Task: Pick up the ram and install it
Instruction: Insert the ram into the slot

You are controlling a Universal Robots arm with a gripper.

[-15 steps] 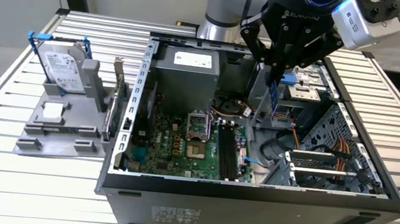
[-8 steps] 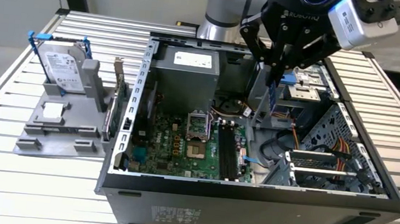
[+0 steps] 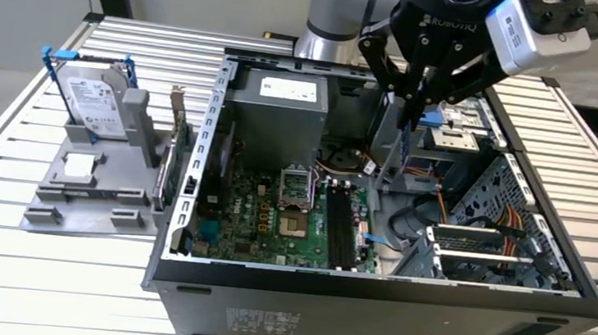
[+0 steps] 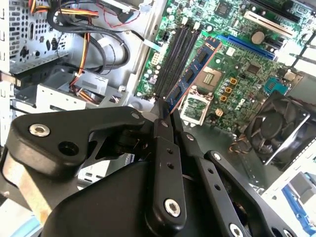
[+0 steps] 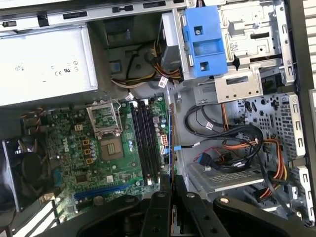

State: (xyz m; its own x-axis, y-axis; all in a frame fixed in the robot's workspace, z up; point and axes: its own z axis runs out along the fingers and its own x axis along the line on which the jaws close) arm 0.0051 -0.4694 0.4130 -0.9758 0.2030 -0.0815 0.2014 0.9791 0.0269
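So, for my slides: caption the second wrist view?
Fingers pinching the ram over the motherboard, near its memory slots.

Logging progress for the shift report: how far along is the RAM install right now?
Pickup looks done: the gripper is shut on the ram, holding it over the open computer case. Left: seating it; the black memory slots look empty, and the ram is apart from them.

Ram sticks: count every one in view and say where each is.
1. The ram stick is clamped in the shut pincer, held above the motherboard, near its black slots. Others may be hidden in the case.
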